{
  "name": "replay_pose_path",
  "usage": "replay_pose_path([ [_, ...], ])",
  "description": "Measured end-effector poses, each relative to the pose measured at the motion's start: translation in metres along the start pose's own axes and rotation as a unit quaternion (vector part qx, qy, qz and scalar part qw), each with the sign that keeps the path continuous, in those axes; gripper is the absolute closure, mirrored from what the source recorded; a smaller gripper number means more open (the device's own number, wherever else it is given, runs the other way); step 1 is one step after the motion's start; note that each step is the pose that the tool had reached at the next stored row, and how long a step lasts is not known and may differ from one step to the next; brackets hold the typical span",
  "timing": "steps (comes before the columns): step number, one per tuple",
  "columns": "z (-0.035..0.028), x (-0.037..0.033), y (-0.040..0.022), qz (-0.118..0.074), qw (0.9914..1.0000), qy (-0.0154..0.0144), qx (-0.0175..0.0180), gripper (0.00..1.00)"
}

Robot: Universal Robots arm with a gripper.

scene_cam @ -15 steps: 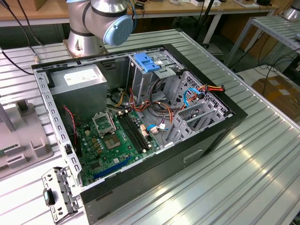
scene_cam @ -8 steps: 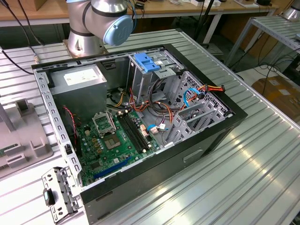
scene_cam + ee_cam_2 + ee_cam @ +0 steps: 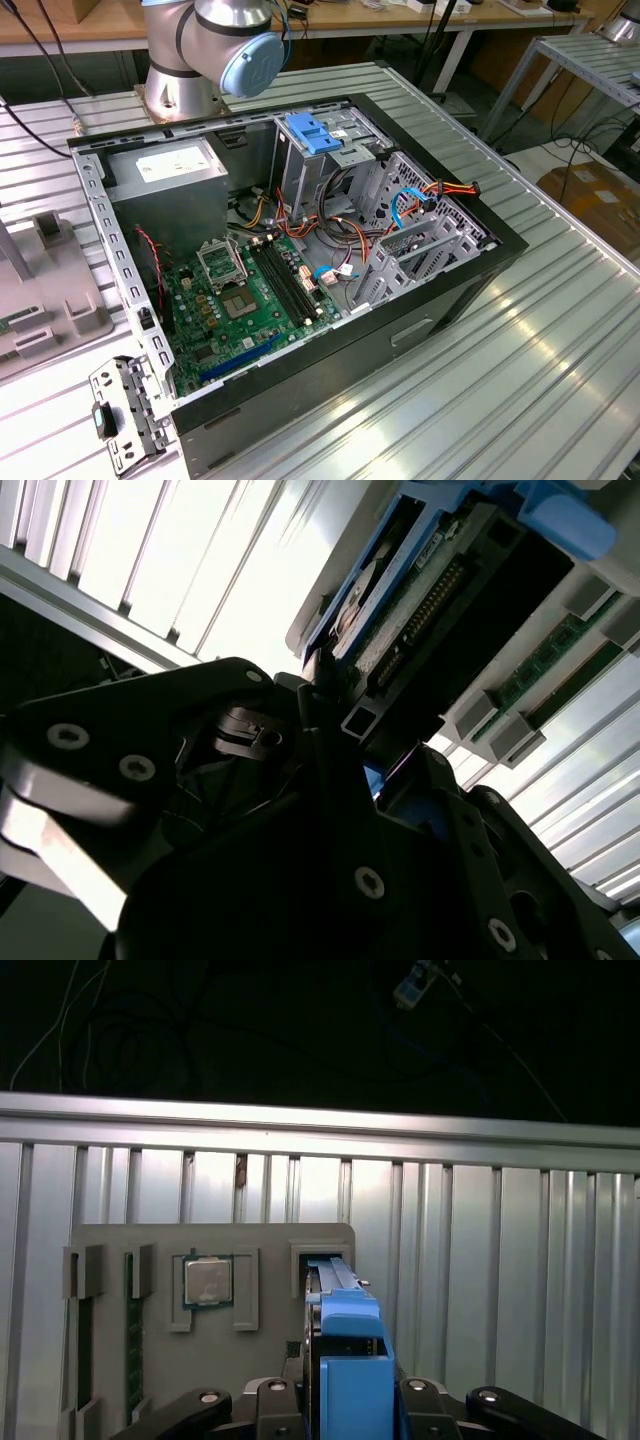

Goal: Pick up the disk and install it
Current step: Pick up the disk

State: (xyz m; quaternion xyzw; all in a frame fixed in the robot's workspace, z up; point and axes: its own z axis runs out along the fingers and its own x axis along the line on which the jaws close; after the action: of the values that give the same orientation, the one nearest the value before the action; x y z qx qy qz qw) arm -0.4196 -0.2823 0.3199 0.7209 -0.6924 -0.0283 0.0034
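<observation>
Exterior view: up high and off to one side, looking down at an angle into the open computer case (image 3: 300, 260) on the ribbed table (image 3: 560, 330), mid-range. First wrist view: right behind the gripper (image 3: 350, 1405), staring along it at the grey tray (image 3: 110, 1242), pretty close. Second wrist view: jammed in super close, peeking past the gripper's side. Shared by both wrist views: disk (image 3: 345, 1310) (image 3: 400, 610), tray, table.

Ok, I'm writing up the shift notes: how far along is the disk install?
Done: the disk isn't installed.
In hand: in the first wrist view, the dark metal hard disk with blue plastic rails stands on edge at its slot in the grey parts tray. The pincer straddles it, but a firm grip can't be confirmed.
Left: the disk is not yet in the open black computer case.
</observation>
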Motion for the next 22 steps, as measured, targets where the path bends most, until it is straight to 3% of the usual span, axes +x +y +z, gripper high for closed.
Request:
replay_pose_path([
  [22, -0.0137, -0.0005, 0.0006, 0.0, 1.0, -0.0004, 0.0, 0.63],
])
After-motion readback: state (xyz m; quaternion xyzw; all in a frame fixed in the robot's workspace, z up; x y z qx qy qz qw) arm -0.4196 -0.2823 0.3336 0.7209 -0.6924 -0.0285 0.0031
